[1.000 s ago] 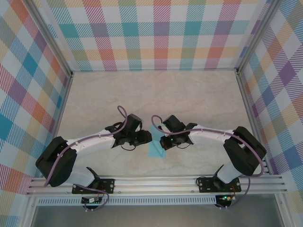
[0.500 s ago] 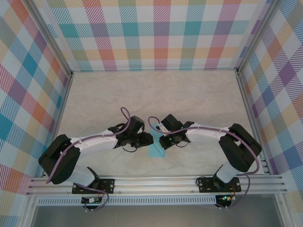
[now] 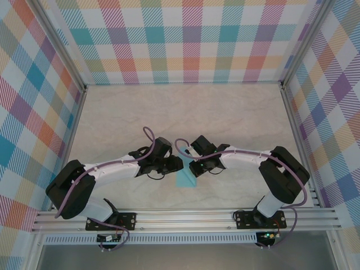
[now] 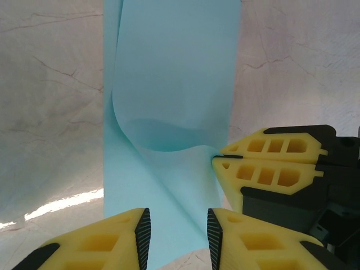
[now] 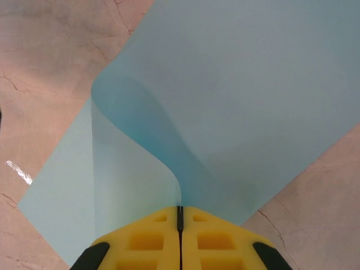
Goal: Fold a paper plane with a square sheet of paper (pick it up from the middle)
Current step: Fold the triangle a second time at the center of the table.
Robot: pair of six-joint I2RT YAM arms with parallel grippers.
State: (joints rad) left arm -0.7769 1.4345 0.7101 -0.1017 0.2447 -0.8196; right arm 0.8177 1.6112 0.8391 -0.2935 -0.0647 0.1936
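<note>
With right gripper (image 5: pixel 180 211) pinching the curled flap of paper (image 4: pixel 169 84) lying on the table (image 4: pixel 50 112), left gripper (image 4: pixel 179 225) part-spread astride its near edge, perhaps not touching: draw flap across squarely, then press crease.

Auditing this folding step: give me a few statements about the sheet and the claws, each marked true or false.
1. The right claw is shut on the blue sheet. True.
2. The left claw is clamped shut. False: its fingers stand apart, with the blue sheet showing in the gap.
3. The blue sheet lies wholly flat. False: one part curls up off the table to where the right claw pinches it.
4. The table is pale and veined like marble. True.
</note>
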